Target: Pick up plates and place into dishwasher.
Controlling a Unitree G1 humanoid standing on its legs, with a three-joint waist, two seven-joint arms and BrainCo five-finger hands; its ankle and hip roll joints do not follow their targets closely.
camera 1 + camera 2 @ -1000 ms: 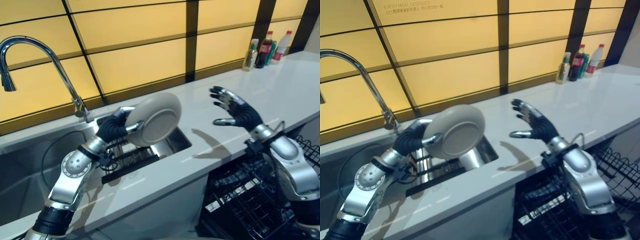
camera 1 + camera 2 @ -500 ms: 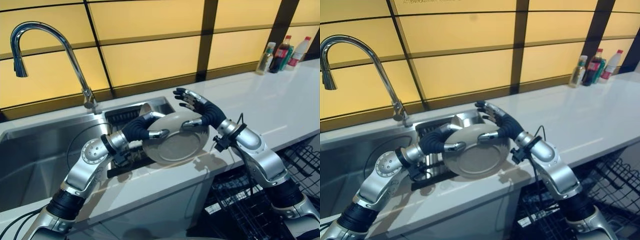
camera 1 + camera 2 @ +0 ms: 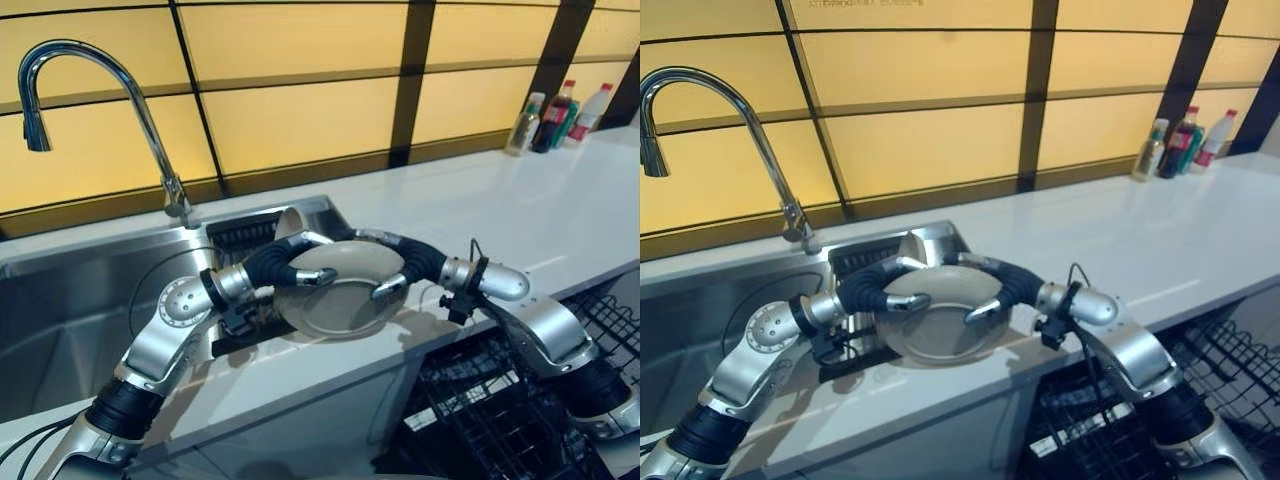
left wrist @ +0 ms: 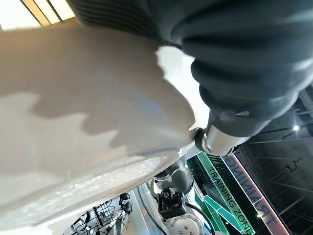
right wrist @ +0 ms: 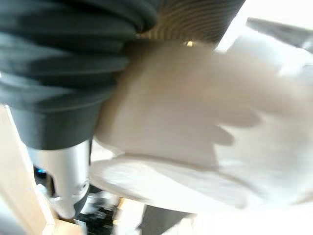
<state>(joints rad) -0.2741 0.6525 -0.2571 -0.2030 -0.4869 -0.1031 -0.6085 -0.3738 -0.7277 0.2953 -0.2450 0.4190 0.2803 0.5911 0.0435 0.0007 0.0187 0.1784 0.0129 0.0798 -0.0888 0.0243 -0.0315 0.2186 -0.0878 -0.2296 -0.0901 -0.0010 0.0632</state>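
We saw a long white stone counter (image 3: 520, 210) with a stainless steel sink (image 3: 70, 320) set in it and one curved chrome tap (image 3: 95, 95) behind. Below, at the right, was the black wire dishwasher rack (image 3: 500, 400). One round white plate (image 3: 340, 290) was held above the counter edge beside the sink, nearly upright, its underside tilted toward us. Our left hand (image 3: 290, 268) gripped its left rim with thumb curled, and our right hand (image 3: 400, 272) was still open around its right rim. Four bottles (image 3: 560, 108) stood far right.
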